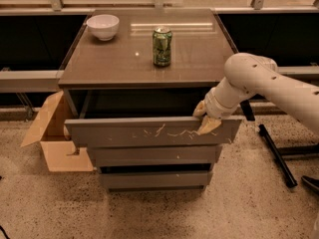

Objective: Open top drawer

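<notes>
The top drawer (149, 132) is the widest grey-brown front, with whitish scratches across its middle. It stands pulled out from the cabinet, with a dark gap behind it. My gripper (203, 117) sits at the drawer front's upper right edge. One tan finger (208, 125) lies over the outer face and the other reaches behind the top edge. The white arm (264, 86) comes in from the right.
A green can (162, 46) and a white bowl (103, 26) stand on the cabinet top (114, 59). Two narrower drawer fronts (154, 156) sit below. An open cardboard box (50, 138) stands on the floor at the left. Black stand legs (276, 153) lie at the right.
</notes>
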### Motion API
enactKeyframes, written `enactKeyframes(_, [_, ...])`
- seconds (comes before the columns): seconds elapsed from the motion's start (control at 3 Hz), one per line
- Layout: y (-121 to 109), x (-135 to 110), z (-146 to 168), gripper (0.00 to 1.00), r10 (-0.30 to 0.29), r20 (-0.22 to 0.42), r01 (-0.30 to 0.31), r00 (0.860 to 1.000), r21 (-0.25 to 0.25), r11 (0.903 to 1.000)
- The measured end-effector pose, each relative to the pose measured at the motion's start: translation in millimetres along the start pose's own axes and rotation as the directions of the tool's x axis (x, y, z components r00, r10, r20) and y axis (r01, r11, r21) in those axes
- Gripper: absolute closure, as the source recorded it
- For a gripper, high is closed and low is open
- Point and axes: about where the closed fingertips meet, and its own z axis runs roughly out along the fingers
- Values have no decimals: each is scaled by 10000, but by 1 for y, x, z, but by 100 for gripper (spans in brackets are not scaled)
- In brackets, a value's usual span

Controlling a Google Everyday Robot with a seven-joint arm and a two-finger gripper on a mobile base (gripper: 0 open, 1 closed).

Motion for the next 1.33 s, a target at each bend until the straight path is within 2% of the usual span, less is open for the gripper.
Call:
enactKeyframes(0.33, [0, 0, 0, 2, 0, 0, 0, 10000, -1, 10000])
enactKeyframes(0.67, [2, -3, 6, 0, -173, 200, 182, 9997, -435, 9989])
enactKeyframes(1.0, [10, -8, 9, 0, -291, 324, 324, 9991, -1074, 9937])
enactKeyframes(1.33, [23, -15, 5, 0, -117, 336, 175, 9994, -1779, 9839])
